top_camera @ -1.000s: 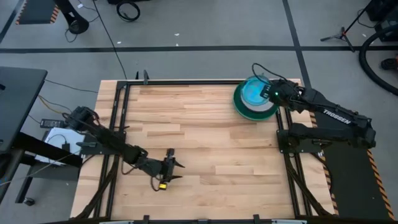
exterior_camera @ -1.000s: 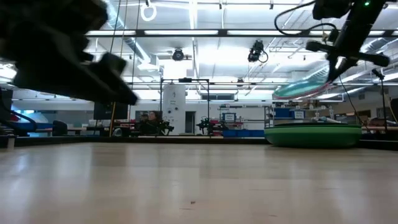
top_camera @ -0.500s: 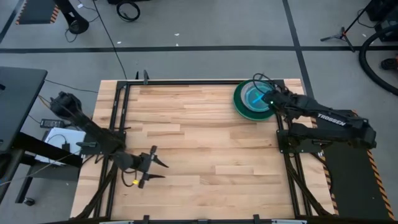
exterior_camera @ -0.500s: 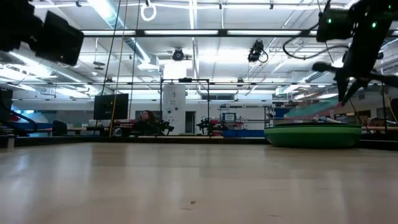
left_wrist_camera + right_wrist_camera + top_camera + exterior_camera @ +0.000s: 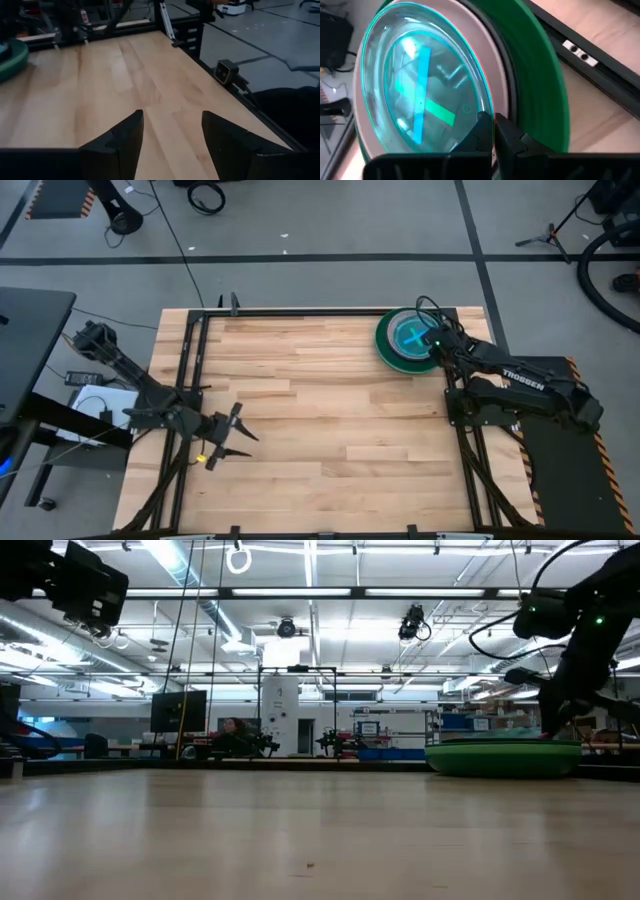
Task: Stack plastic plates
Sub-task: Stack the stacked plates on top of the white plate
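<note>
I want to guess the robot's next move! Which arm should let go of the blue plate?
The right one, probably. The right gripper is pinched on the blue plate atop the stack, while the left gripper sits open, far across the table.

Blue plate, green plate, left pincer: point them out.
blue plate (image 5: 415, 90), right wrist view, its centre.
green plate (image 5: 505, 758), low view, its side wall.
left pincer (image 5: 172, 131), left wrist view, gap between its open fingertips.

Both arms are showing dark jointed links; the right arm is wearing white lettering and a green light, the left arm is carrying a yellow tag.
</note>
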